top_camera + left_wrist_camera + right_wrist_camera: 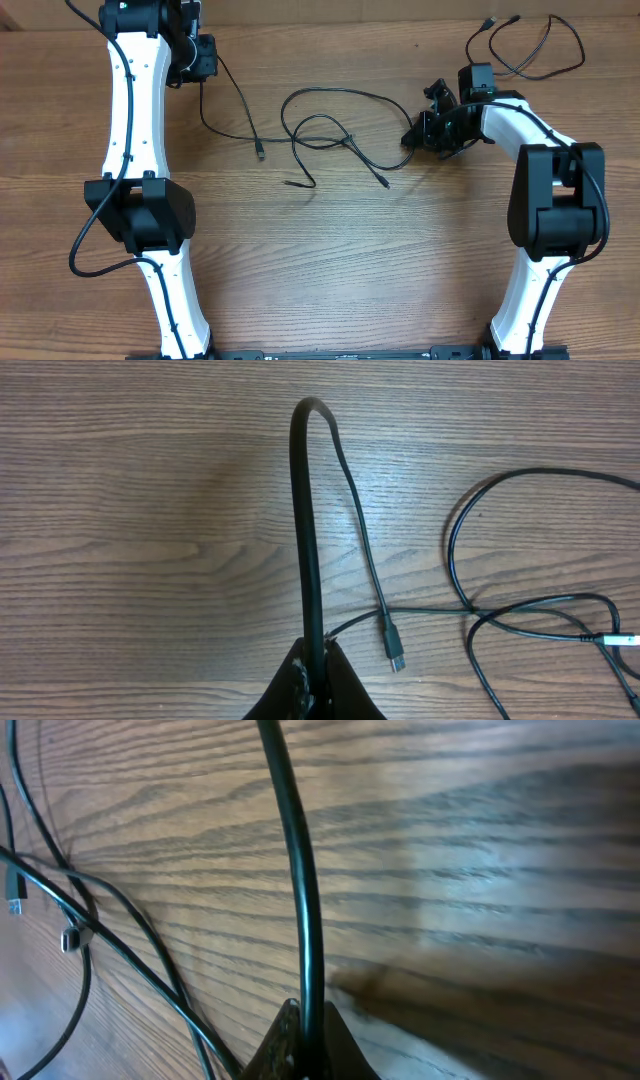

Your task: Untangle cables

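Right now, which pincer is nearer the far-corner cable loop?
Right. The right pincer is close by, toward the centre from the cable loop; the left pincer is across the table.

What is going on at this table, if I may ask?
Two robot arms are working at a tangle of thin black cables on a wooden table. The left gripper is shut on one cable, the right gripper on another cable. The knot is not yet undone. A separate cable lies beyond the right arm.

Bright even light, mild glare.
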Motion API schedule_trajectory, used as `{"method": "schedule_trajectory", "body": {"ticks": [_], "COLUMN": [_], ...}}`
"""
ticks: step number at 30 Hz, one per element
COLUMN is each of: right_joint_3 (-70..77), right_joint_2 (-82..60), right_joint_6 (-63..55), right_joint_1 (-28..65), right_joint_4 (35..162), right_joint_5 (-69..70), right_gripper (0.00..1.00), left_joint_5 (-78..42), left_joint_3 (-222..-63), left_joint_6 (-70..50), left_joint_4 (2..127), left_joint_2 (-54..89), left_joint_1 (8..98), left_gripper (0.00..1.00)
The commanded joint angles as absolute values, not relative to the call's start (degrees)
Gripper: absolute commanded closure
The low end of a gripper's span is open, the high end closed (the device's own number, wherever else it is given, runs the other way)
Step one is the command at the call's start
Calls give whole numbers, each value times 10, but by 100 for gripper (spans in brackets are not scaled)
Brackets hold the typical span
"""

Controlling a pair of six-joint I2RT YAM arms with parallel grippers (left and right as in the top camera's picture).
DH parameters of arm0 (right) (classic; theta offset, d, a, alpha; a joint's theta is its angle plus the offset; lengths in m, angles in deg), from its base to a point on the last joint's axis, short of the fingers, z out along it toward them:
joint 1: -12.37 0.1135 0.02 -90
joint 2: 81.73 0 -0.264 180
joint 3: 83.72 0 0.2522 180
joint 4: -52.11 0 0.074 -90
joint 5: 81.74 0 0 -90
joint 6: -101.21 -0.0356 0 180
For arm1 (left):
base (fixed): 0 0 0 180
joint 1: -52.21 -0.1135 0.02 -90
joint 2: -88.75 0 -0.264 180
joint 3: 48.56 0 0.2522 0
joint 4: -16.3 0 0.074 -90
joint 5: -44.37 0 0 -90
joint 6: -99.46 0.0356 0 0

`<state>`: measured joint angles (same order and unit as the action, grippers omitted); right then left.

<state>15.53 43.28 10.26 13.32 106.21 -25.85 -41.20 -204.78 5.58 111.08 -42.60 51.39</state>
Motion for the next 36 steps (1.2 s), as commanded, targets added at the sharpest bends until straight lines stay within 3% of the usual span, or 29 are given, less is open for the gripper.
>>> {"method": "schedule_trajectory", "body": {"ticks": [1, 20, 36], "right_joint_3": [180, 427, 449], "right_joint_2": [430, 231, 107], "right_joint_6": [82, 80, 58], "right_joint_1": [122, 114, 77], "right_joint_4": [1075, 1146, 1119], "right_joint_5": [-255, -238, -213], "right_gripper": [96, 96, 96], "left_joint_5": [-412, -412, -414], "left_joint_3": [-2057, -2057, -2049], "left_joint_6": [69, 69, 69], "left_joint_4": [1109, 1115, 1115], "left_joint_2": [-409, -409, -412], "left_joint_1": [516, 516, 516], "left_gripper": [96, 96, 96]}}
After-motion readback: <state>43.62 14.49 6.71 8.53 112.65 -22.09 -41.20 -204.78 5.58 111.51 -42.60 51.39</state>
